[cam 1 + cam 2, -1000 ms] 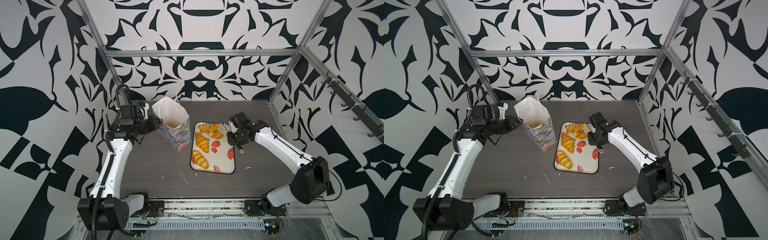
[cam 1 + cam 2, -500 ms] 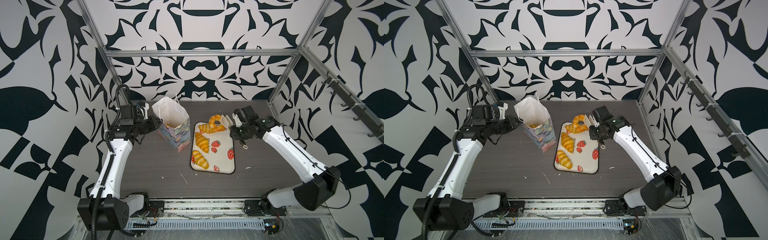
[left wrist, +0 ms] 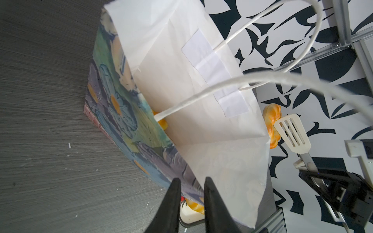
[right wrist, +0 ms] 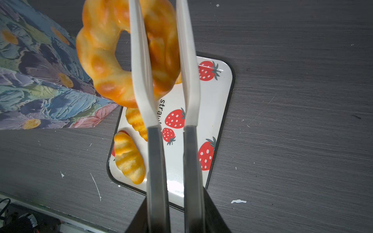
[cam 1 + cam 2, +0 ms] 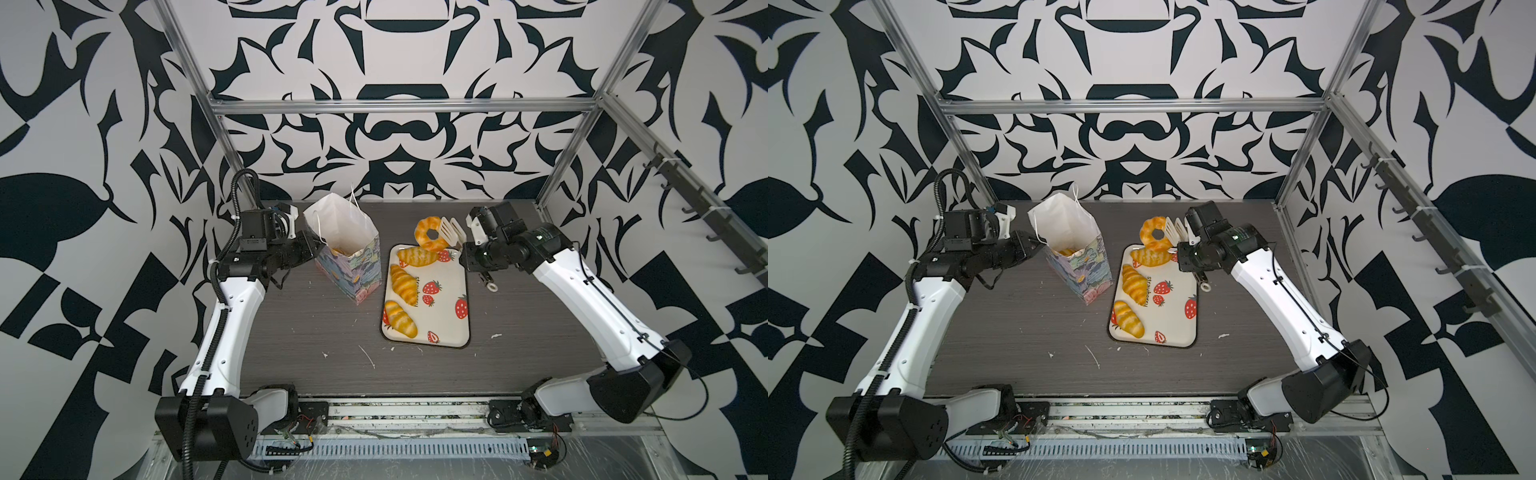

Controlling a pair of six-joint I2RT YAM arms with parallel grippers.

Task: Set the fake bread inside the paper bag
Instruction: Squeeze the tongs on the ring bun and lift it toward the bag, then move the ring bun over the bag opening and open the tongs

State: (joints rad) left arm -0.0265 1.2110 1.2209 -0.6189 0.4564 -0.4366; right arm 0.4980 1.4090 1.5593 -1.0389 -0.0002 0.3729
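Bench (image 5: 316, 365), lower centre of both top views: a strawberry tray (image 5: 446, 316) carries three croissants (image 5: 404, 284) down its left side. One lies by the near corner, one mid-tray and one across the far end.

Just left of the tray the bag (image 5: 353, 266) stands upright with its mouth open, and yellow bread (image 5: 338, 250) shows at its bottom.

The left tool (image 3: 191, 181) reaches in from the left of the frame. It is part open astride the bag's left wall, one finger outside on the print and one inside on the white paper.

Further back, upper centre, the doughnut (image 5: 430, 234) hangs clear of the bench by the tray's far end. One side of its ring is clamped between the white slotted blades of the tongs (image 5: 451, 230).

The right tool (image 4: 175, 195) comes in from the right of the frame and is closed on the tongs' grey handles, squeezing them together.

In the top views the doughnut sits right of the bag's mouth and apart from it. In the left wrist view it shows level with the bag's rim.
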